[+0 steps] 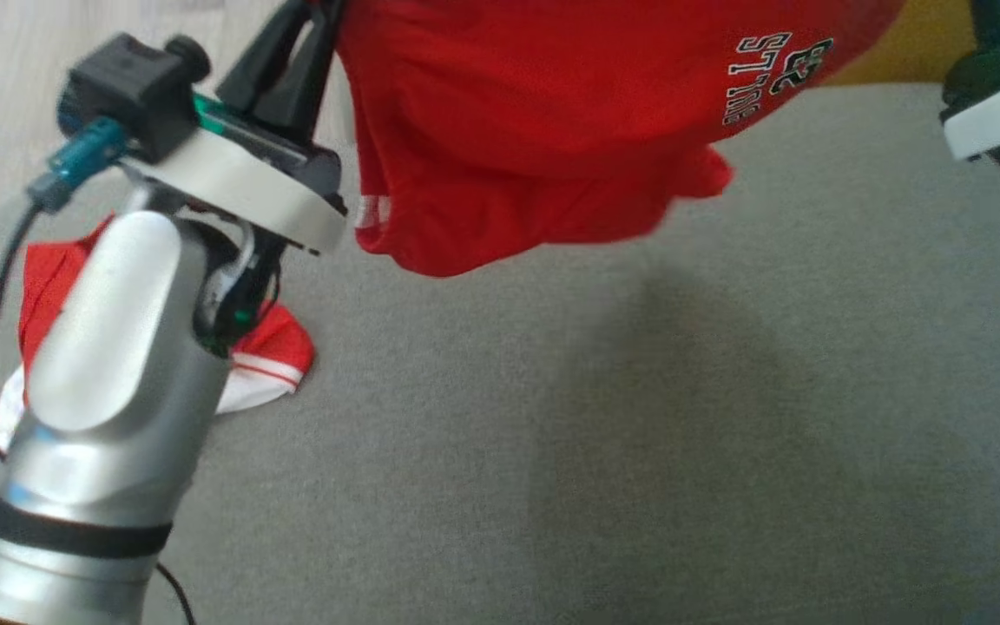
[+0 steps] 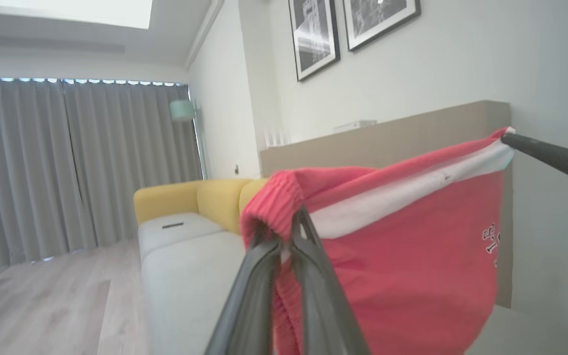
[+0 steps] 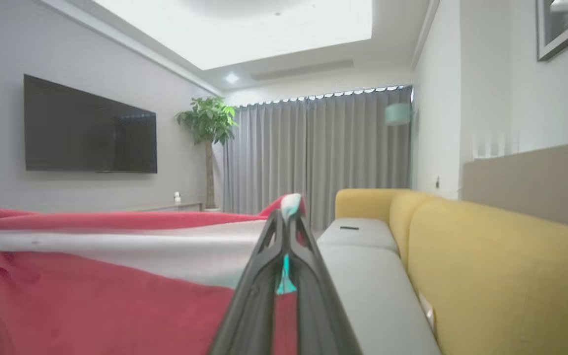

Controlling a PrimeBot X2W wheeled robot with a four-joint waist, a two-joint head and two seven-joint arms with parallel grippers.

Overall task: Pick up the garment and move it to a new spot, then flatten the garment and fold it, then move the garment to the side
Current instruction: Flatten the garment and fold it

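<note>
- The left gripper [image 2: 289,229] rises from the lower middle of the left wrist view, its fingers pressed together on the ribbed red edge of the shirt [image 1: 535,130].
- The right gripper [image 3: 289,219] pinches the shirt's white-trimmed edge at the middle of the right wrist view.
- In the head view the shirt hangs at the top centre, spread between both grippers and lifted off the grey sofa seat [image 1: 639,434].
- A red and white cloth [image 1: 279,351] lies on the seat at the left of the head view, partly behind the left forearm [image 1: 109,347].
</note>
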